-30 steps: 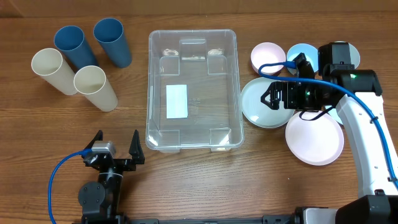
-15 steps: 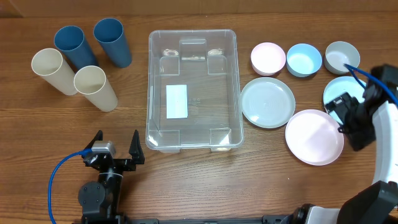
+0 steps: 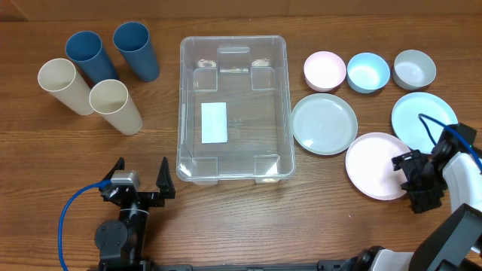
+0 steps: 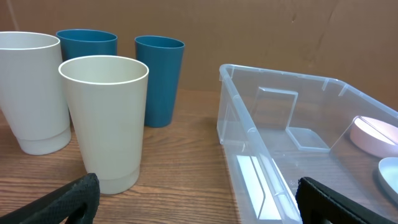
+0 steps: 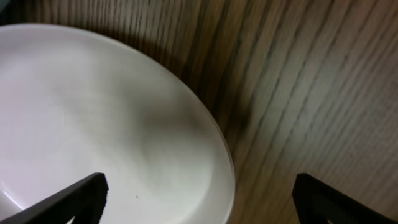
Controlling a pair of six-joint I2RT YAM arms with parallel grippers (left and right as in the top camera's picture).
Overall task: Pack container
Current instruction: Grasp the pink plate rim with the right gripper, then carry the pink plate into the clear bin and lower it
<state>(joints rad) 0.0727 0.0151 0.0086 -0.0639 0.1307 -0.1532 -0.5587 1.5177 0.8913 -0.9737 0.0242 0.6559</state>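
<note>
Nearest, at 7 o'clock on the table (image 3: 248,222), the left gripper (image 3: 141,173) sits with its fingers spread wide, holding and touching nothing. At 4 o'clock the right gripper (image 3: 409,181) hangs over the right rim of the pink plate (image 3: 374,167), fingers equally wide apart and empty; contact with the plate cannot be told. Farther off, toward 12 o'clock, the container (image 3: 289,105) stands mid-table, with four cups (image 3: 94,64) upright at its 10 o'clock and three bowls (image 3: 368,72) at its 2 o'clock.

black fingers (image 3: 164,172), blue cables (image 3: 81,192); right arm (image 3: 459,173) white-shelled, black wrist; left arm (image 3: 120,229) seemingly black.
</note>
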